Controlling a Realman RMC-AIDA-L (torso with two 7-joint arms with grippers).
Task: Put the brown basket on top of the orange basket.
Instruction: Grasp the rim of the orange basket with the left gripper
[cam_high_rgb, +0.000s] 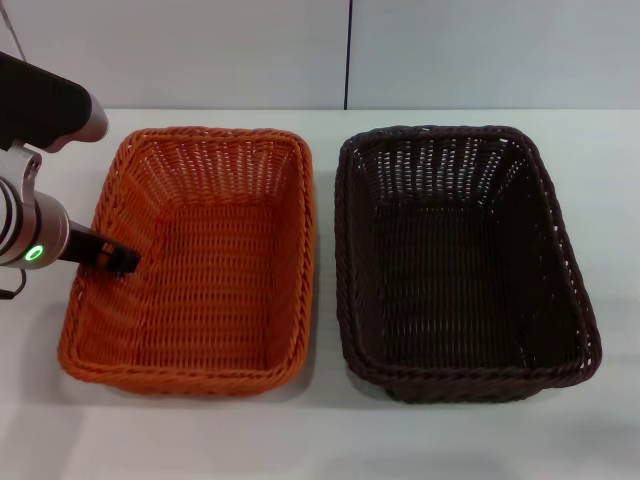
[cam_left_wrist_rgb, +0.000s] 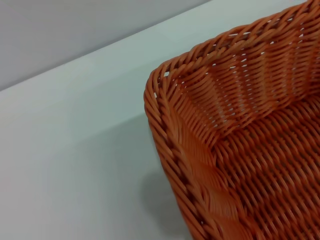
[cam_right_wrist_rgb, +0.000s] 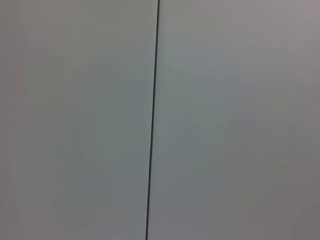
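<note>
The orange basket stands on the left of the white table, and the brown basket stands beside it on the right, a narrow gap between them. Both are upright and empty. My left gripper reaches in from the left and is down inside the orange basket, its black tip low by the left inner wall. The left wrist view shows one corner of the orange basket with its braided rim. My right gripper is out of view, and its wrist view shows only a wall.
The white table has bare strips in front of and behind the baskets. A pale wall with a dark vertical seam rises behind the table. My left arm stands over the table's left edge.
</note>
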